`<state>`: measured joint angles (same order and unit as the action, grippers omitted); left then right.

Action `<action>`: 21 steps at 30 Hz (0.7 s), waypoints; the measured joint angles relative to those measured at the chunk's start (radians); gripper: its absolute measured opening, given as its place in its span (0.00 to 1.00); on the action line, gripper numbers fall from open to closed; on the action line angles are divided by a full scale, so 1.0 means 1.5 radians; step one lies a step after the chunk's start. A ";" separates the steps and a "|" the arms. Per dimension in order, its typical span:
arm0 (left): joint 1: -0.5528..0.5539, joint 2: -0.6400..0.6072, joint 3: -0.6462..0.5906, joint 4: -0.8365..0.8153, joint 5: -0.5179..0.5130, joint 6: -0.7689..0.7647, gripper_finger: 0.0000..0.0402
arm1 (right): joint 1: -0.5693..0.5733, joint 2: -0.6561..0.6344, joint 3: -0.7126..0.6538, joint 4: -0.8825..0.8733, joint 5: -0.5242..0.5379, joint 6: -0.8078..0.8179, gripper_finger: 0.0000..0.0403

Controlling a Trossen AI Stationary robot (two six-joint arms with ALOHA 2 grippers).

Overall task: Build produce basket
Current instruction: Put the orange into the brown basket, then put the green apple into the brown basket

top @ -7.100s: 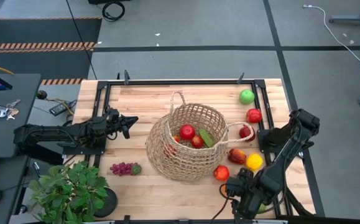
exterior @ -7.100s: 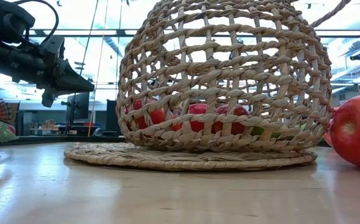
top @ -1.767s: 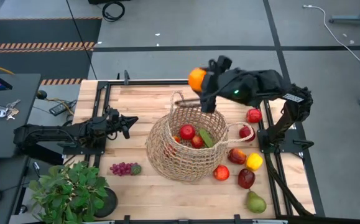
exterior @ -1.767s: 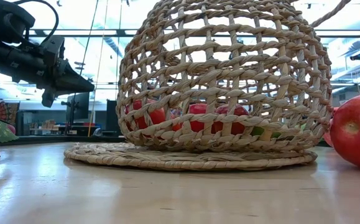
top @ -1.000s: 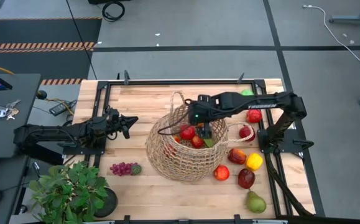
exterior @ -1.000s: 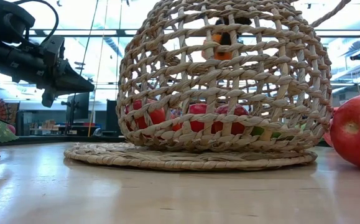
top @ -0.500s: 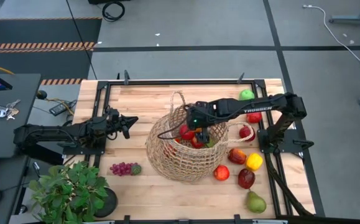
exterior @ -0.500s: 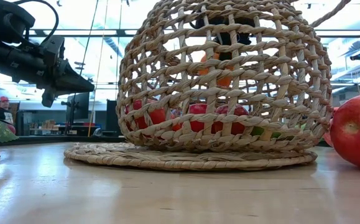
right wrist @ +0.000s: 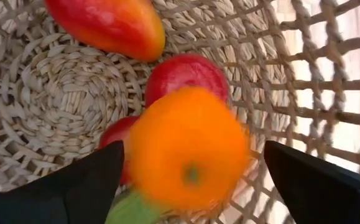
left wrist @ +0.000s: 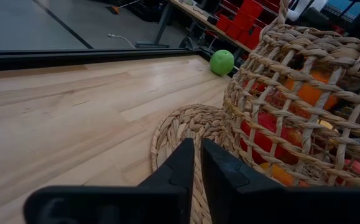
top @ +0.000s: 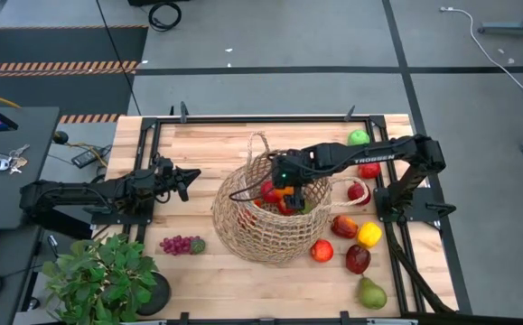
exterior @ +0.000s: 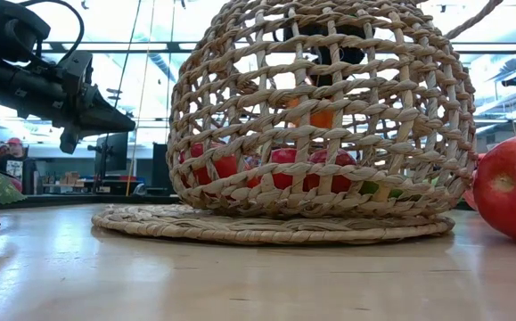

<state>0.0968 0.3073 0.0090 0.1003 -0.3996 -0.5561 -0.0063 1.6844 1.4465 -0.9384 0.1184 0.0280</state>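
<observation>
You have a tan open-weave straw basket (top: 270, 209) on a pale wood-plank table (top: 198, 153). Inside it are an orange (right wrist: 189, 149) and red fruit (right wrist: 186, 73). Outside it are a green apple (top: 359, 137), a yellow pepper (top: 368, 234), purple grapes (top: 180, 245) and a green-leaved plant (top: 98, 275).

The right end effector (top: 290, 192), seven seconds ago low at the worktop's near right corner, now reaches down inside the basket (top: 243, 226). The orange (right wrist: 189, 149), carried high above the basket's far rim two seconds ago and seen near the basket's top a second ago, now drops lower, still above the red fruit; the fingers (right wrist: 319, 186), which clasped it, now stand wide to either side of it. A person in a red cap (exterior: 13, 147) now shows in the far room.
</observation>
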 joint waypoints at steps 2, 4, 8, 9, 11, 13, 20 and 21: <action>0.000 0.000 0.000 0.000 0.000 0.000 0.09 | 0.000 0.000 0.018 -0.019 0.000 0.000 0.98; 0.000 0.000 0.000 0.000 0.000 0.000 0.10 | -0.001 0.000 0.040 -0.044 0.005 0.001 0.96; 0.000 0.000 0.000 0.000 0.000 0.000 0.10 | -0.005 0.000 0.099 -0.108 0.012 0.002 0.97; 0.000 0.000 0.000 0.000 0.000 0.000 0.10 | -0.008 -0.001 0.115 -0.125 0.012 0.001 0.97; 0.000 0.000 0.000 0.000 0.000 0.000 0.09 | -0.015 -0.001 0.146 -0.159 0.018 -0.001 0.97; 0.000 0.000 0.000 0.000 0.000 0.000 0.08 | -0.023 -0.010 0.171 -0.177 0.025 -0.003 0.97; 0.000 0.000 0.000 0.000 0.000 0.000 0.09 | -0.059 -0.107 0.202 -0.153 0.041 -0.005 0.97; 0.000 0.000 0.000 0.000 0.000 0.000 0.09 | -0.065 -0.125 0.202 -0.149 0.055 -0.006 0.97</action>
<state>0.0967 0.3073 0.0090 0.1005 -0.3996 -0.5564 -0.1042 1.4975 1.7500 -1.1612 0.2011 0.0195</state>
